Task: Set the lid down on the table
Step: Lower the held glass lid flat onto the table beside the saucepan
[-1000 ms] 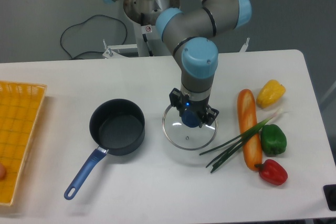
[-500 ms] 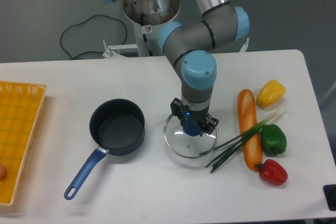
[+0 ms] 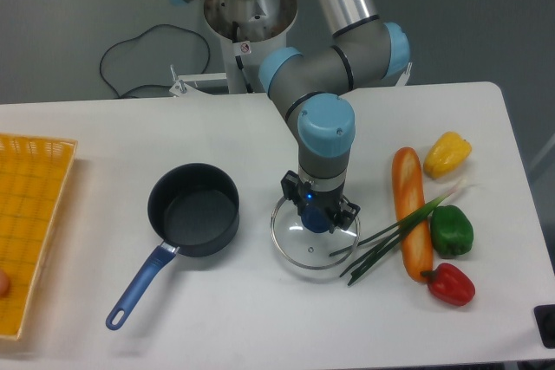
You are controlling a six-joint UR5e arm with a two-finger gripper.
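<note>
Lid flat, knob up, on table

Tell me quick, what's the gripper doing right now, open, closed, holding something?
Gripper: shut on the lid's blue knob, holding the lid low over the table.

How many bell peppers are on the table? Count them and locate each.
3, all at the right end: yellow pepper farthest back, green pepper below it, red pepper nearest the front edge. None appear hidden.

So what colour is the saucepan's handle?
Blue; the handle of the dark saucepan shows clearly in the fixed camera view.
</note>
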